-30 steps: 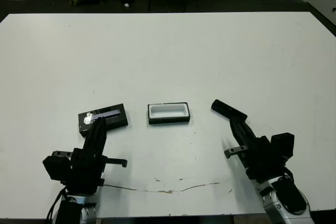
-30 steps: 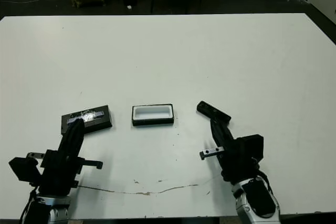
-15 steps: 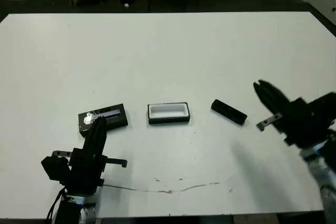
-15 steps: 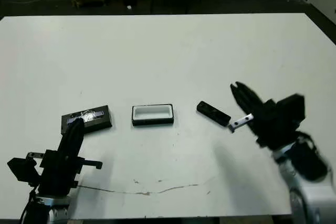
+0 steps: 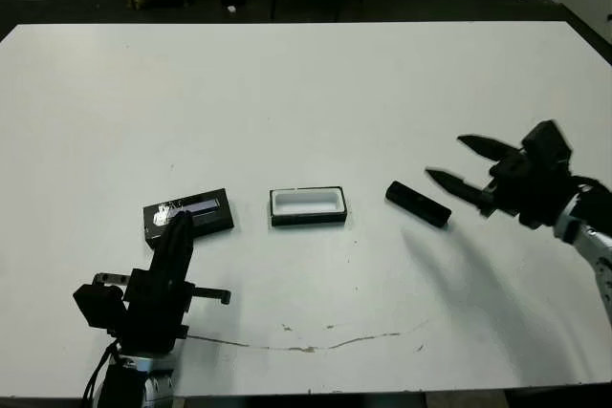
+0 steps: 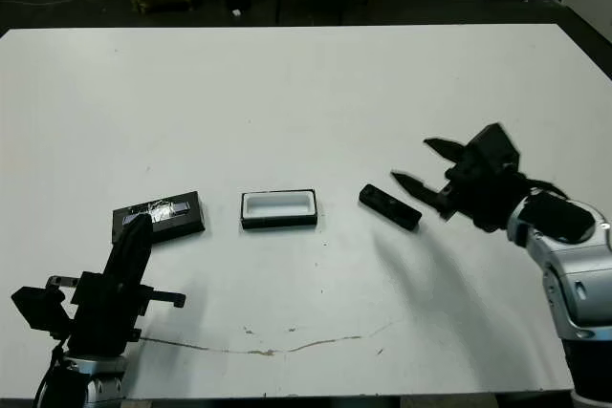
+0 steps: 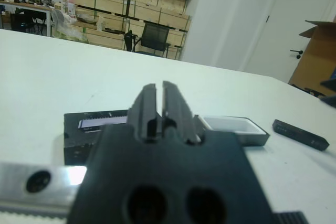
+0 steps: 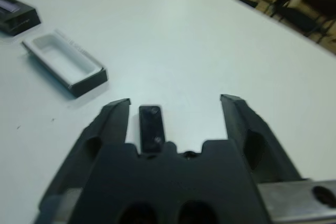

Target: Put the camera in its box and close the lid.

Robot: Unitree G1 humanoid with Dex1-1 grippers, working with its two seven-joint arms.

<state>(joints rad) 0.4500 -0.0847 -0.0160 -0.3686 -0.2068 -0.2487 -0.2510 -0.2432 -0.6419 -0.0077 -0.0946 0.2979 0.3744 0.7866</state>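
Black camera (image 5: 418, 204) lies on the white bench (image 5: 306, 93), just right of the box (image 5: 307, 206); the lid (image 5: 188, 217) sits left of it. Right gripper (image 5: 459, 161) hovers released beside the camera. Left gripper (image 7: 159, 98) is clenched, empty, near the lid.

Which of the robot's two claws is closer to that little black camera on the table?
Right. The right gripper hovers open just beside the camera, while the left gripper sits far off by the lid, beyond the box.
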